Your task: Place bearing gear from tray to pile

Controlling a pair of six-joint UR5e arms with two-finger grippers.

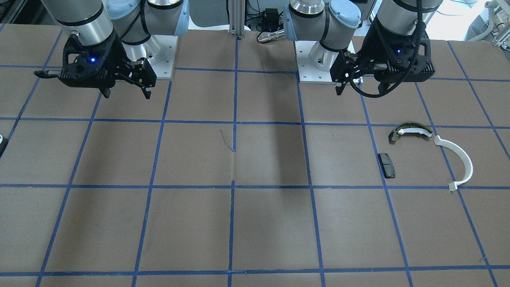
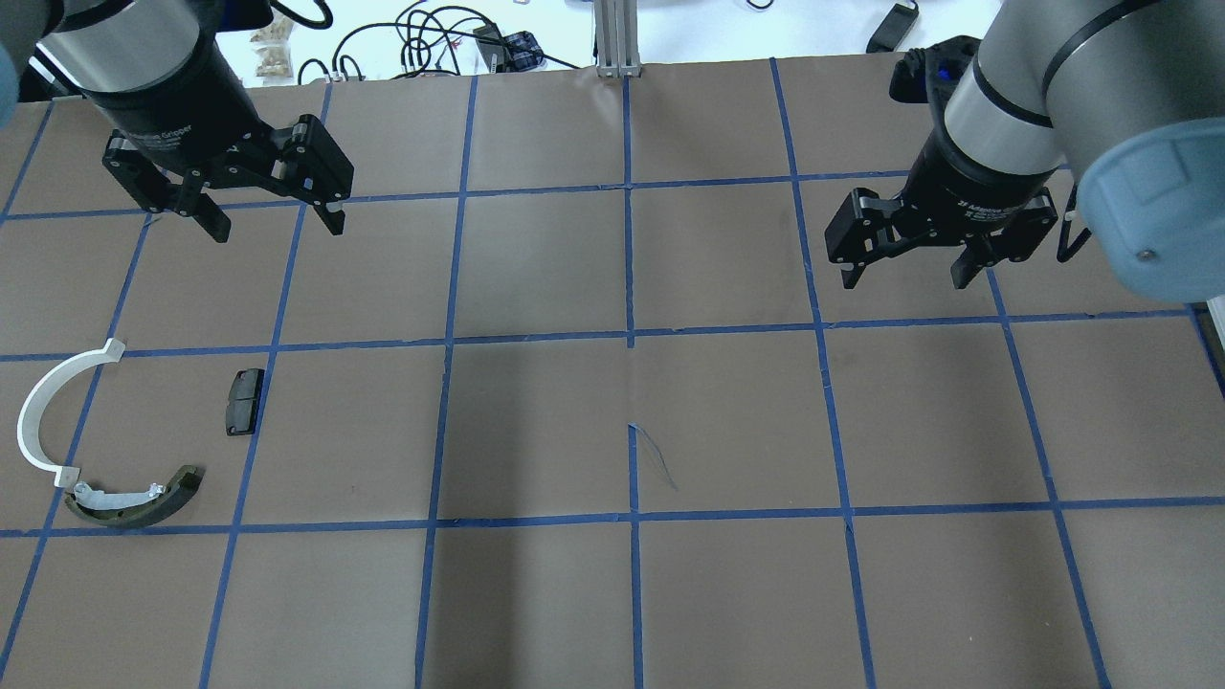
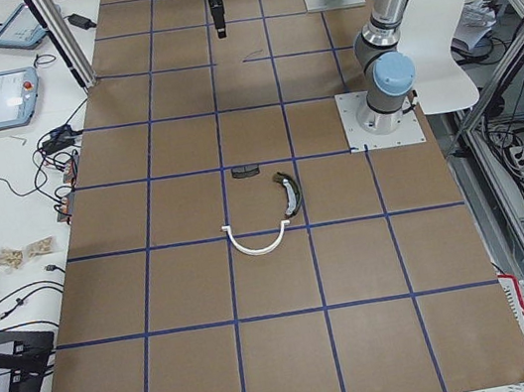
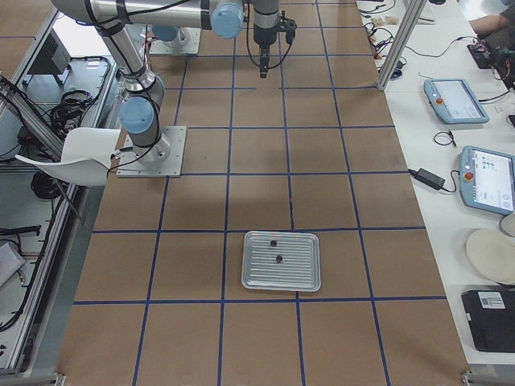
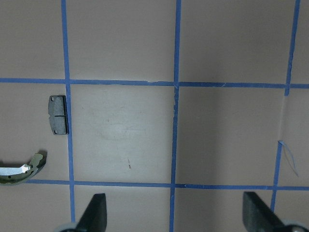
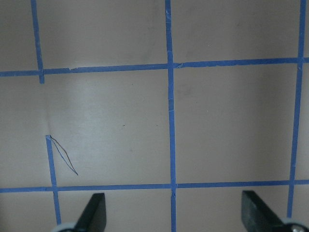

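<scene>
The pile lies on the robot's left side: an olive-green curved shoe (image 2: 134, 502), a thin white half-ring (image 2: 43, 421) and a small black pad (image 2: 244, 402). They also show in the front view as shoe (image 1: 410, 130), half-ring (image 1: 462, 159) and pad (image 1: 386, 165). The metal tray (image 4: 298, 273) shows whole only in the exterior right view, with two small dark parts (image 4: 278, 258) on it; which is the bearing gear I cannot tell. My left gripper (image 2: 278, 228) hangs open and empty above the table, beyond the pad. My right gripper (image 2: 904, 277) is open and empty, far from the tray.
The brown table has a blue tape grid. A small scratch mark (image 2: 656, 459) sits near the table's middle. The arm bases (image 1: 318, 59) stand at the robot's edge. Tablets and cables lie on the side bench (image 4: 467, 161).
</scene>
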